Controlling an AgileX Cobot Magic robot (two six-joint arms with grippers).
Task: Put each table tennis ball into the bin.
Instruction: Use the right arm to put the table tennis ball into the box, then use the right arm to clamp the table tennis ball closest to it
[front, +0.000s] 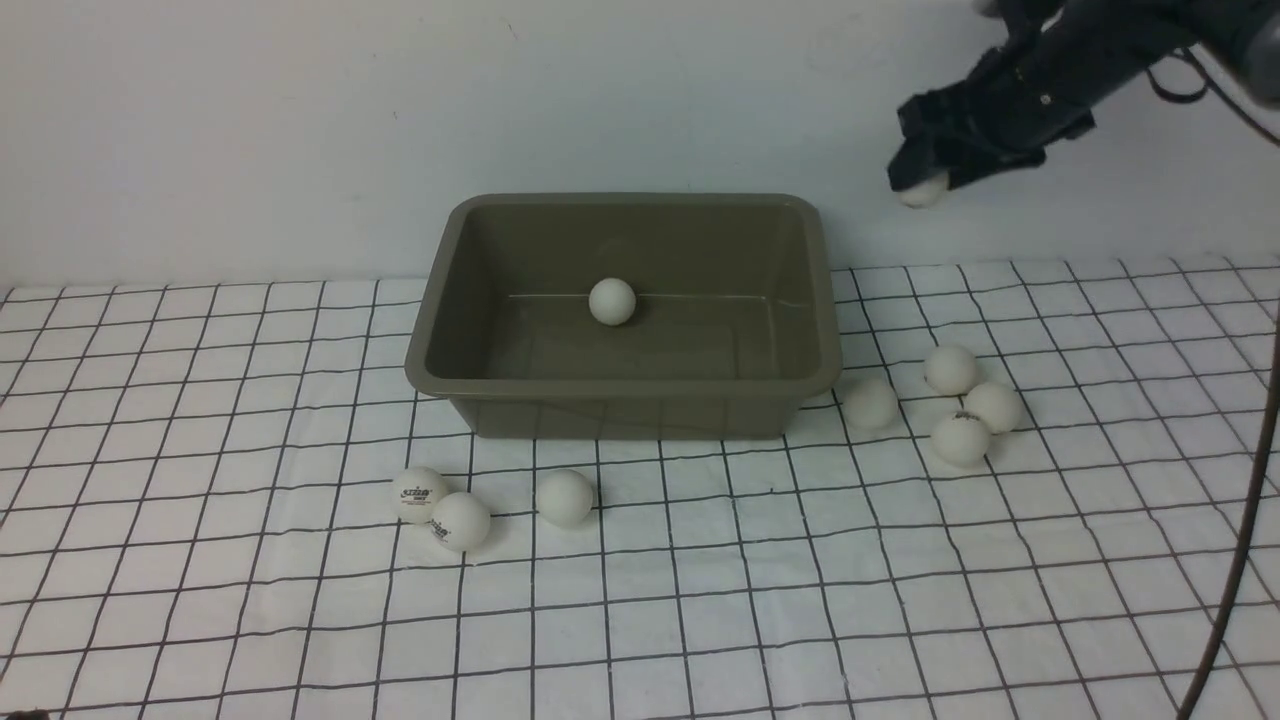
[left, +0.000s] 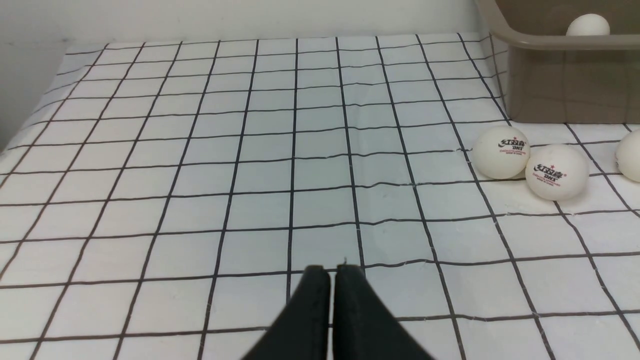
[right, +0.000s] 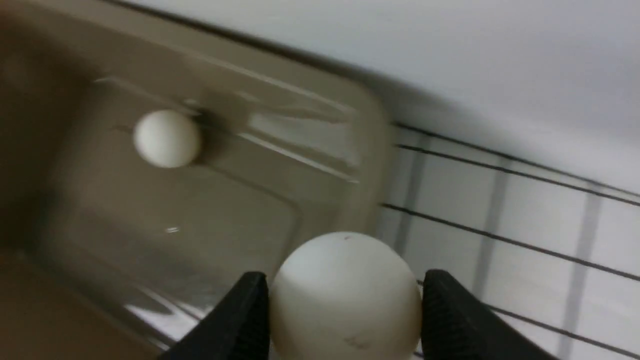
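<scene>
Bin (front: 625, 385) stood at the middle of the worktop's (front: 700, 620) back edge, with a single ball (front: 612, 301) resting on its floor. The right pincer (front: 920, 185) hung high over the back right corner, out beyond the bin's right rim, clamped on a held ball (right: 345, 300). Three loose balls (front: 461, 520) lay in front of the bin toward the left, two of them touching. Four more balls (front: 961, 438) sat off its right end, three of them bunched together. The left pincer (left: 332, 272) was pressed together, holding nothing, over bare cloth
</scene>
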